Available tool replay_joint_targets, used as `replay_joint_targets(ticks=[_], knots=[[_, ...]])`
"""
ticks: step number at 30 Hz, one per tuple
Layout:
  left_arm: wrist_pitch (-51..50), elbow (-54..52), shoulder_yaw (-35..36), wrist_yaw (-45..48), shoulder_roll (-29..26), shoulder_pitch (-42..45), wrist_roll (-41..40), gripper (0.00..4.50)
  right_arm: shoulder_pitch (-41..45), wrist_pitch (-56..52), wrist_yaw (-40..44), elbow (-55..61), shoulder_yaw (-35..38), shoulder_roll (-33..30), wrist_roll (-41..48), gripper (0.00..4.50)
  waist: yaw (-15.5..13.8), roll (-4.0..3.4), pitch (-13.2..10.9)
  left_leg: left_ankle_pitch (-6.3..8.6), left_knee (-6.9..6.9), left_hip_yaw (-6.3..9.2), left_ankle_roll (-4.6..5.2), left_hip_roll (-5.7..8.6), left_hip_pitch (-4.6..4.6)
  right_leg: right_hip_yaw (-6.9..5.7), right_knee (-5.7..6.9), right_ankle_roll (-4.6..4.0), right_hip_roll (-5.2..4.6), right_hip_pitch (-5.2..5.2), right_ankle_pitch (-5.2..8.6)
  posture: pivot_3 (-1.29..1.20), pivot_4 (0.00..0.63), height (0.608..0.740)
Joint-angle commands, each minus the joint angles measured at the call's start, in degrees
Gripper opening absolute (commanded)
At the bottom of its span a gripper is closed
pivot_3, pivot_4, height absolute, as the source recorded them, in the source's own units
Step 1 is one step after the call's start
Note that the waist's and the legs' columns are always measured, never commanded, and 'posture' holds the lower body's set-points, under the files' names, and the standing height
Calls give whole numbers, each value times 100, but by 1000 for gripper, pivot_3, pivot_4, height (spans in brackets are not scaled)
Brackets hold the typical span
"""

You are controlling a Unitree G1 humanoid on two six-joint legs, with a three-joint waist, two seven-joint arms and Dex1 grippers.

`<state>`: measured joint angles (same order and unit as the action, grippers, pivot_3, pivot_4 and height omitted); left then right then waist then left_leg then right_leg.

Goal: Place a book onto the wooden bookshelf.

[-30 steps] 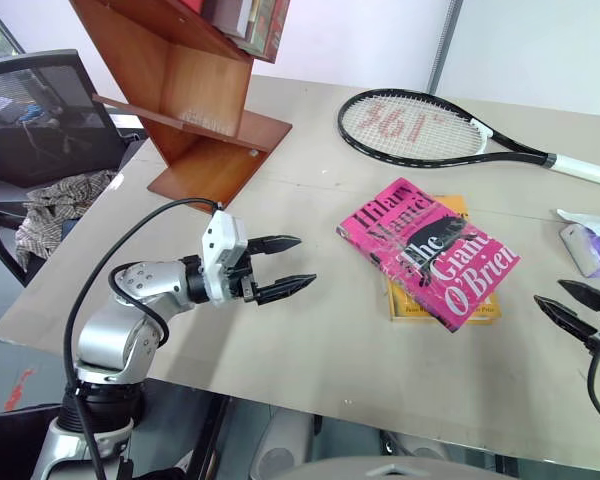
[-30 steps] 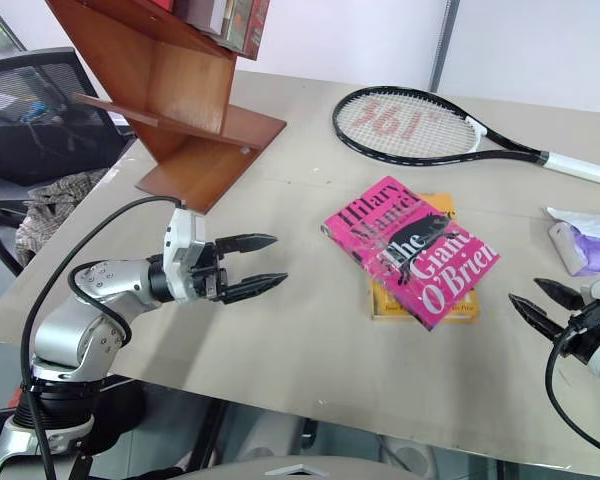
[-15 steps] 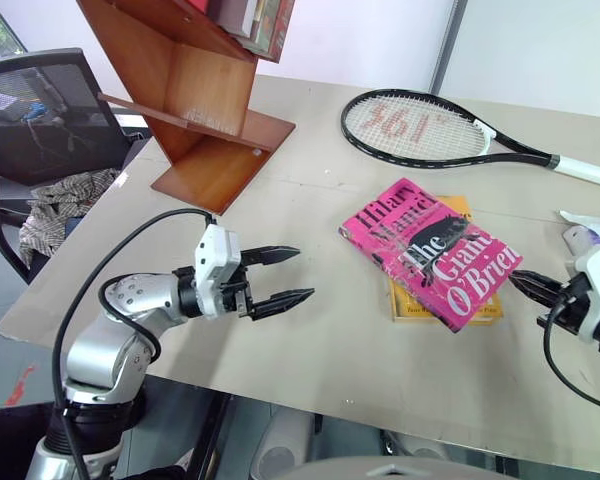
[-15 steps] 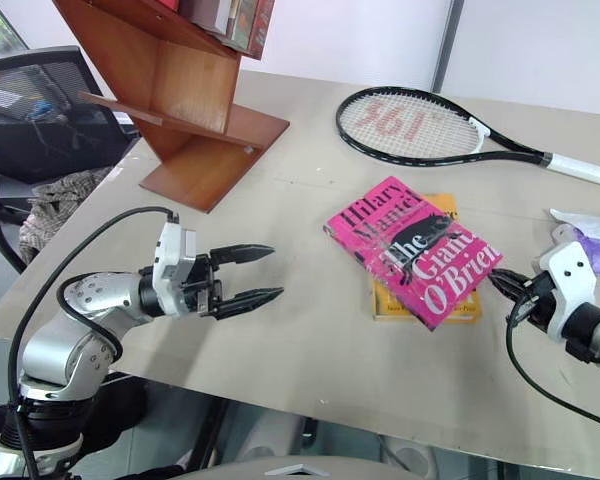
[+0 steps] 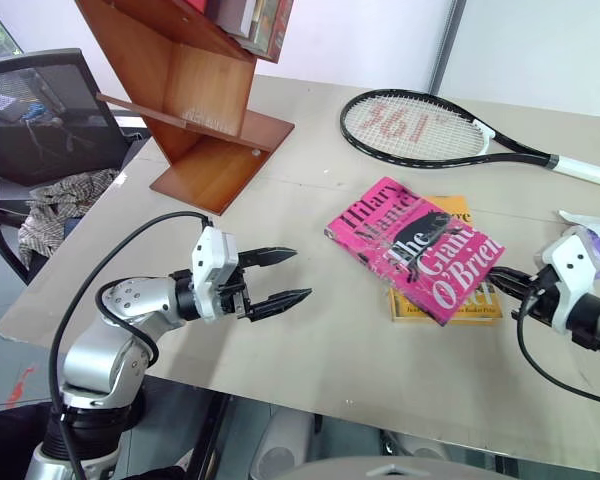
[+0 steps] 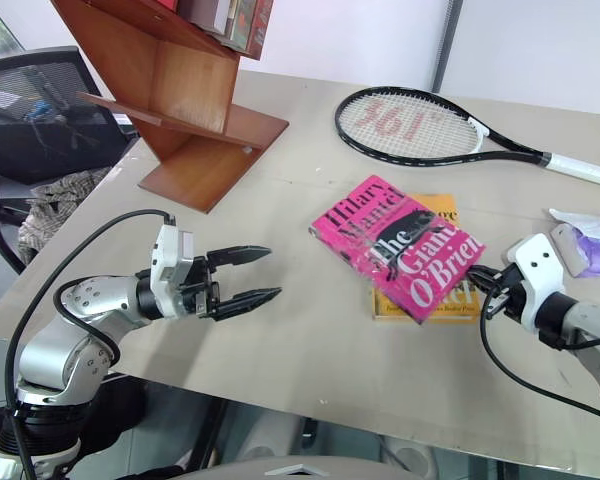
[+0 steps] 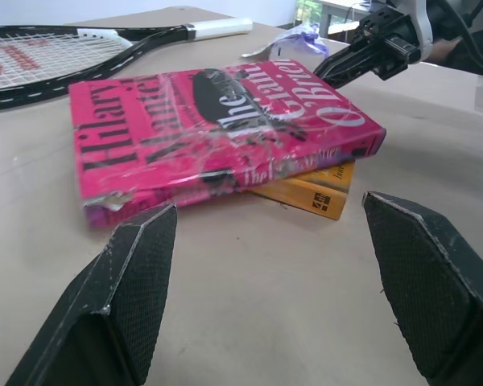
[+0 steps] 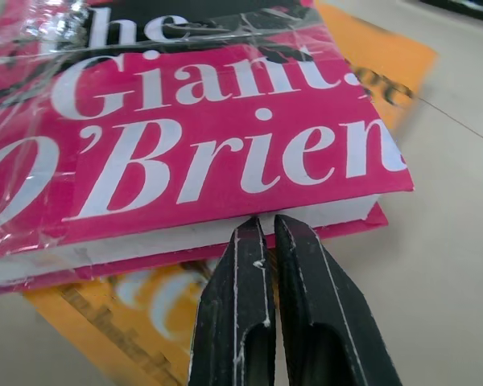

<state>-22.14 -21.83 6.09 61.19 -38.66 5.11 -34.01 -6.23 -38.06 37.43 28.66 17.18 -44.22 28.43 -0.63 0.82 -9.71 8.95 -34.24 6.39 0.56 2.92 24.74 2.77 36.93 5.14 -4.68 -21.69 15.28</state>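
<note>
1. The right end effector (image 6: 483,280) had its two black fingers pressed together, tips at the page edge of the bright pink paperback book (image 5: 415,247), by the corner nearest it; no grip on the book was visible.
2. That pink book lay on a yellow-orange book (image 5: 450,303) on the beige worktop (image 5: 330,340), directly ahead of the right end effector's fingertips (image 8: 262,241).
3. The left end effector (image 5: 280,277) hung above the worktop with fingers spread wide apart, holding nothing, pointing toward the pink book, well apart from it.
4. The reddish-brown wooden bookshelf (image 5: 195,95) with slanted boards stood beyond the left end effector.
5. A black-framed tennis racket (image 5: 430,130) lay beyond the books.
</note>
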Motion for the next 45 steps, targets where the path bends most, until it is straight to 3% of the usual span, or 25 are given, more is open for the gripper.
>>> replay_joint_targets(ticks=[1, 3, 5, 9, 12, 13, 14, 18, 23, 28, 35, 38, 41, 44, 45], knots=[[-73, -272, 43, -101, -15, -62, -150, 3781, -183, 5, 8, 287, 347, 32, 135, 52, -6, 0, 0, 0, 0, 0, 0, 0, 0, 0, 0, 0, 0, 0, 0, 0, 150, 740], [-396, -333, 73, -358, 62, -61, -341, 3781, -551, 241, 226, 383, 733, 49, 204, 52, -44, -1, 0, 0, 0, 4, 0, 0, 3, -4, -1, 0, 0, 0, 0, 0, 150, 740], [-776, -399, 39, -586, 123, -71, -560, 3781, -1056, 606, 744, 461, 1168, 79, 389, 556, -55, 0, 0, 0, 0, 10, 0, 2, 6, -11, -2, 1, -2, 1, 0, 0, 150, 740], [-1620, -404, -12, -1046, 299, -51, -1113, 3781, -1798, 873, 1356, 595, 1831, 209, 852, 2333, -6, -2, 1, 0, -2, 11, 0, 0, -1, -14, -2, 2, 2, 10, 0, 0, 150, 740], [-3049, -203, -19, -1984, 552, 239, -1931, 3781, -2242, 1061, 1734, 932, 2440, 360, 1320, 3545, 18, -10, 5, 0, -7, 10, 0, -10, -4, -11, 2, 3, 11, 11, 0, 0, 150, 740], [-3546, -43, 71, -2362, 715, 376, -2382, 3781, -2353, 1116, 1792, 1060, 2604, 403, 1459, 4240, 26, -9, 6, 0, -10, 10, 0, -12, -6, -12, 5, 5, 12, 13, 1, 0, 150, 740], [-4008, 159, 186, -2777, 858, 526, -2752, 3781, -2455, 1084, 1810, 1197, 2728, 431, 1640, 4472, 16, -12, 7, 0, -11, 10, 0, -15, -6, -14, 8, 5, 15, 13, 1, 0, 150, 740], [-5212, 938, 467, -4212, 1407, 988, -3847, 3781, -2851, 1010, 1860, 1629, 3055, 488, 2128, 4472, -4, -8, 11, 0, -25, 20, 0, -17, -6, -25, 15, 26, 19, 18, 12, 0, 150, 740], [-4938, 2237, 793, -6391, 2707, 1597, -5356, 3781, -3159, 1128, 1675, 2022, 3225, 637, 2285, 4472, -45, 6, 12, 0, -33, 23, 0, -8, 0, -27, 13, 27, 9, 18, -12, 0, 150, 740], [-4372, 2960, 871, -7448, 3586, 2169, -5815, 3781, -3476, 1166, 1538, 2359, 3457, 724, 2666, 4472, -56, 14, 13, 1, -36, 17, -1, -4, 6, -25, 13, 24, 6, 20, -12, 0, 150, 740], [-3863, 3997, 882, -7883, 4275, 2755, -5484, 3781, -3942, 1375, 1594, 2571, 3757, 835, 3125, 4472, -54, 20, 13, 1, -35, -20, -1, -1, 7, -24, 5, 3, 7, 22, 0, 0, 150, 740], [-3745, 4396, 938, -7819, 4379, 2848, -5235, 2950, -4092, 1531, 1712, 2515, 3686, 954, 2960, 4500, -58, 20, 14, 1, -35, -23, 0, 0, 8, -24, 2, 3, 7, 21, 0, 0, 150, 740], [-3721, 4646, 952, -7598, 4380, 2872, -4911, 1361, -4172, 1690, 1798, 2448, 3527, 1065, 2753, 4500, -58, 21, 30, 5, -35, -26, -5, 0, 5, -24, 2, 3, 6, 23, 0, 0, 150, 740], [-3708, 4800, 947, -7255, 4338, 2942, -4609, 58, -4171, 1827, 1851, 2380, 3313, 1150, 2520, 4500, -58, 23, 50, 16, -35, -27, -25, 0, 1, -25, 2, 3, 5, 23, 1, 0, 150, 740], [-3714, 4846, 952, -7144, 4317, 2975, -4526, 58, -4161, 1868, 1856, 2363, 3241, 1169, 2448, 4500, -59, 23, 55, 17, -35, -31, -26, -1, 0, -26, 2, 3, 3, 24, 1, 0, 150, 740]])
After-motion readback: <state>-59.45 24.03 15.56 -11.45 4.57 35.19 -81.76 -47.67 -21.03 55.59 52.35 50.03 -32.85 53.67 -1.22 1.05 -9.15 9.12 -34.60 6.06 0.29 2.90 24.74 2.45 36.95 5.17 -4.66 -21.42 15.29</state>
